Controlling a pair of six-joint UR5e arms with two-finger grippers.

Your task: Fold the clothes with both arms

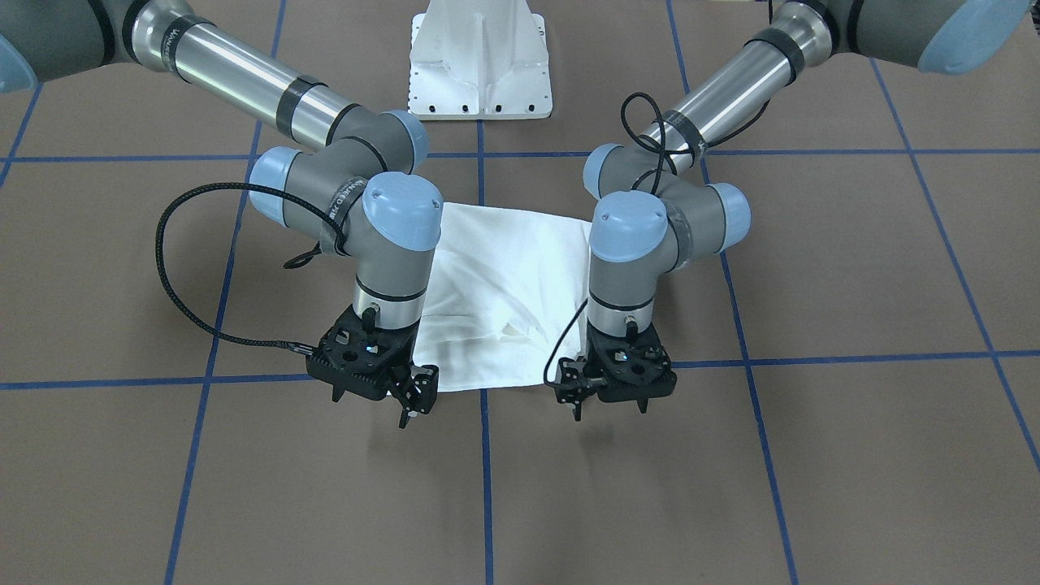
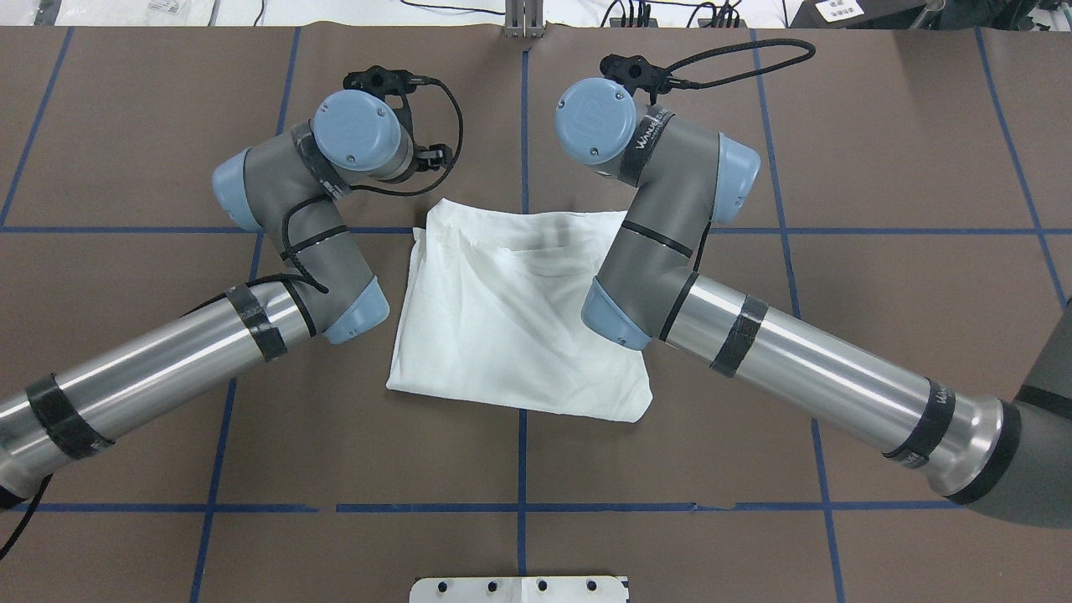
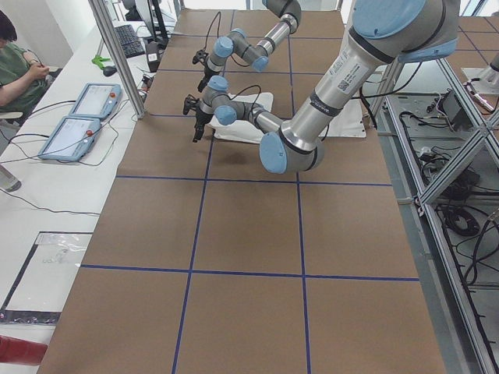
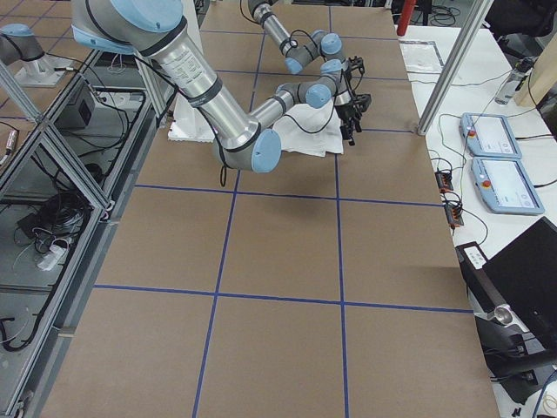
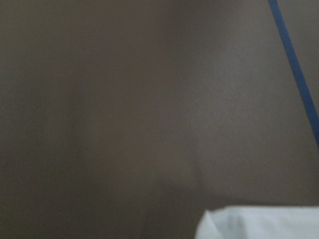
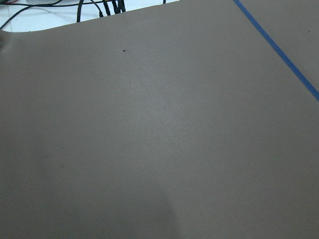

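The white T-shirt [image 1: 504,284] lies folded flat on the brown table, a rough rectangle between the two arms; it also shows in the overhead view [image 2: 519,327]. No text side shows. My left gripper [image 1: 573,398] hangs just above the table at the shirt's far corner on the robot's left. It looks open and holds nothing. My right gripper [image 1: 413,402] hangs at the other far corner, fingers apart, and holds nothing. The left wrist view shows only a shirt corner [image 5: 259,224] on bare table. The right wrist view shows bare table.
The white metal pedestal [image 1: 479,65] stands at the robot's base behind the shirt. Blue tape lines [image 1: 484,487] grid the brown table. A seated operator [image 3: 15,62] and control tablets [image 3: 78,117] are beyond the table's far edge.
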